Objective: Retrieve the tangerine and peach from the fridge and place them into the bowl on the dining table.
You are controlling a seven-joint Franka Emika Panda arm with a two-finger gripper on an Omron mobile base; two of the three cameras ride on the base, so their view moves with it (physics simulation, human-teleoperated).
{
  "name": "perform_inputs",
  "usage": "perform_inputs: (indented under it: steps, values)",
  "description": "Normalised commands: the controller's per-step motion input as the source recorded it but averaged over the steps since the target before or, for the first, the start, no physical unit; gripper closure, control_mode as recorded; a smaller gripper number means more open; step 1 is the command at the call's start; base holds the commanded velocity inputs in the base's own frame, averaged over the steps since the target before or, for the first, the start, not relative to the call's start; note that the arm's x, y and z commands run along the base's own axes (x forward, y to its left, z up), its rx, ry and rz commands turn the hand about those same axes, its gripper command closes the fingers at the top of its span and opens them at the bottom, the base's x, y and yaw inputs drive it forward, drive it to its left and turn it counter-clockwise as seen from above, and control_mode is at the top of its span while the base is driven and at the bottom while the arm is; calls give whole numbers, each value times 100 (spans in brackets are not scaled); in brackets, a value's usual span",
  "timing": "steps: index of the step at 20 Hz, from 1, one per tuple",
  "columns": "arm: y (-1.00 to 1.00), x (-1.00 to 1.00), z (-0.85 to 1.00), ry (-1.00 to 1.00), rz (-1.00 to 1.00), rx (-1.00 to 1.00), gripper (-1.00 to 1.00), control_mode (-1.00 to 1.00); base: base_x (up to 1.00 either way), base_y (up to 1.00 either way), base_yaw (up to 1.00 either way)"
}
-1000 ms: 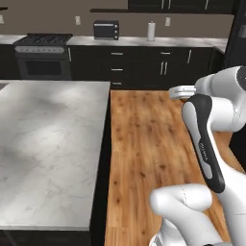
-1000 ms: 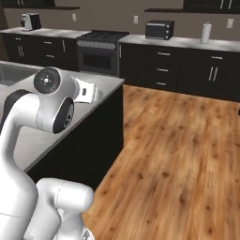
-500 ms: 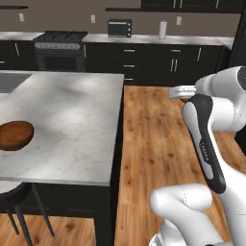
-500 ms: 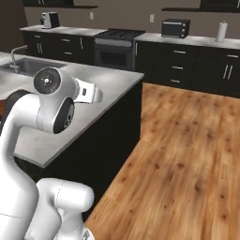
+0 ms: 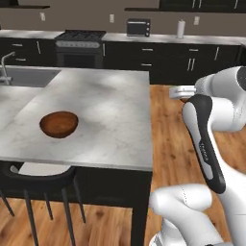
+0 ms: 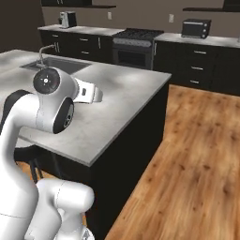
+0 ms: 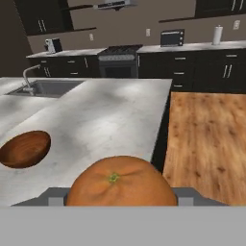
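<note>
A plain orange tangerine [image 7: 121,182] fills the bottom of the hand view, and my gripper [image 7: 121,198] is shut on it, a grey finger showing on either side. The arm holds it high, beside the right end of the dining table [image 5: 110,120], whose marble top also shows in the right base view [image 6: 117,93]. The reddish-brown bowl [image 5: 58,124] stands empty on the table's near left part; in the hand view the bowl [image 7: 25,149] lies well to the left of the fruit. The peach and the fridge are out of view.
A sink with a faucet [image 5: 26,77] is set into the table's far left. A dark stool [image 5: 38,175] is tucked under its near edge. Wood floor [image 5: 173,120] runs along the table's right. Dark wall counters carry a stove [image 5: 79,36] and a toaster oven [image 5: 138,26].
The whole picture has shifted: the base has driven, so the table now spreads wider across the views and the bowl has come into sight. The arm's pose and its grip are unchanged.
</note>
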Motion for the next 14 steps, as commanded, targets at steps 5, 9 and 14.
perform_inputs:
  steps: [5,9,14]
  values:
    - [0,0,0,0,0,0,100,100,-2,78,11]
    - [0,0,0,0,0,0,100,100,16,58,14]
    - [0,0,0,0,0,0,100,100,35,49,14]
